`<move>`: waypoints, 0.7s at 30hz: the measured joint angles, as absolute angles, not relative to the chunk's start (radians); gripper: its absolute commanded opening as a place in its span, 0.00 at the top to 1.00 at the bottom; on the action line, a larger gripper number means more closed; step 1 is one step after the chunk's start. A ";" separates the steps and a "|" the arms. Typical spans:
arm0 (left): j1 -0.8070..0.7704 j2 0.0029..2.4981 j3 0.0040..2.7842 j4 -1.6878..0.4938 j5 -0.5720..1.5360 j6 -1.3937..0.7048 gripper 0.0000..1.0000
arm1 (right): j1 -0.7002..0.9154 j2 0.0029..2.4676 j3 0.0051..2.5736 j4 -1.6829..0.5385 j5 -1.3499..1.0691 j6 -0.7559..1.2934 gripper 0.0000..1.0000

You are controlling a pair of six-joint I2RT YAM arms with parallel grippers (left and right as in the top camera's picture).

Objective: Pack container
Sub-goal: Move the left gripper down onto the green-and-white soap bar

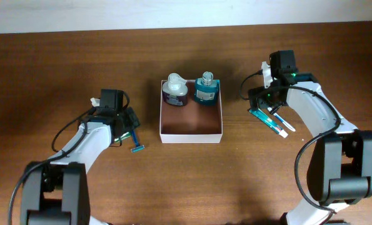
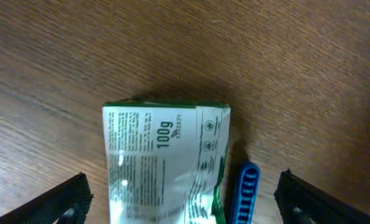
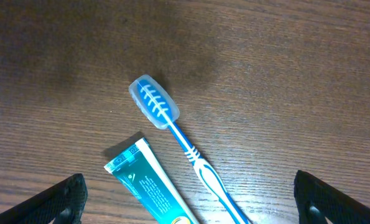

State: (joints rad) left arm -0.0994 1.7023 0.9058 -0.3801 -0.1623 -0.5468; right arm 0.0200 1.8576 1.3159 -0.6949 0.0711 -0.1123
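The container, a square white-walled box with a reddish-brown inside, sits mid-table. A purple-tinted bottle and a teal bottle stand along its back wall. My left gripper is open left of the container. In the left wrist view its fingers straddle a white-and-green packet and a blue razor. My right gripper is open right of the container. In the right wrist view its fingers straddle a teal toothpaste tube and a blue toothbrush.
The razor pokes out below the left gripper in the overhead view. The toothpaste tube and toothbrush lie slanted on the wooden table just right of the container. The front half of the container holds nothing.
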 measured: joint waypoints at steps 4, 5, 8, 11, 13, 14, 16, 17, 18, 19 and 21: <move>-0.099 1.710 0.905 -0.354 -0.162 -0.560 0.10 | 0.020 1.858 1.316 -0.695 0.071 -0.112 0.01; -0.099 1.710 0.905 -0.348 -0.162 -0.562 0.11 | 0.020 1.858 1.316 -0.695 0.071 -0.112 0.01; -0.099 1.710 0.905 -0.337 -0.162 -0.569 0.19 | 0.020 1.858 1.316 -0.695 0.071 -0.113 0.01; -0.099 1.710 0.905 -0.335 -0.163 -0.570 0.26 | 0.020 1.858 1.316 -0.695 0.071 -0.113 0.01; -0.099 1.710 0.905 -0.332 -0.166 -0.572 0.27 | 0.020 1.858 1.316 -0.695 0.071 -0.113 0.01; -0.099 1.710 0.905 -0.331 -0.168 -0.572 0.28 | 0.020 1.858 1.316 -0.695 0.071 -0.113 0.01; -0.098 1.710 0.905 -0.331 -0.170 -0.573 0.32 | 0.020 1.858 1.316 -0.695 0.071 -0.112 0.02; -0.095 1.710 0.905 -0.332 -0.169 -0.572 0.32 | 0.020 1.858 1.316 -0.695 0.071 -0.113 0.01; -0.092 1.710 0.905 -0.332 -0.170 -0.573 0.33 | 0.020 1.858 1.316 -0.695 0.071 -0.112 0.01; -0.088 1.710 0.905 -0.332 -0.169 -0.573 0.35 | 0.020 1.858 1.316 -0.695 0.071 -0.113 0.01; -0.073 1.710 0.905 -0.332 -0.170 -0.573 0.38 | 0.020 1.858 1.316 -0.695 0.071 -0.112 0.01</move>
State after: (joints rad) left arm -0.0734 1.7096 0.9054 -0.3317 -0.1696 -0.5728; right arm 0.0200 1.8576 1.3159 -0.6952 0.0711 -0.1123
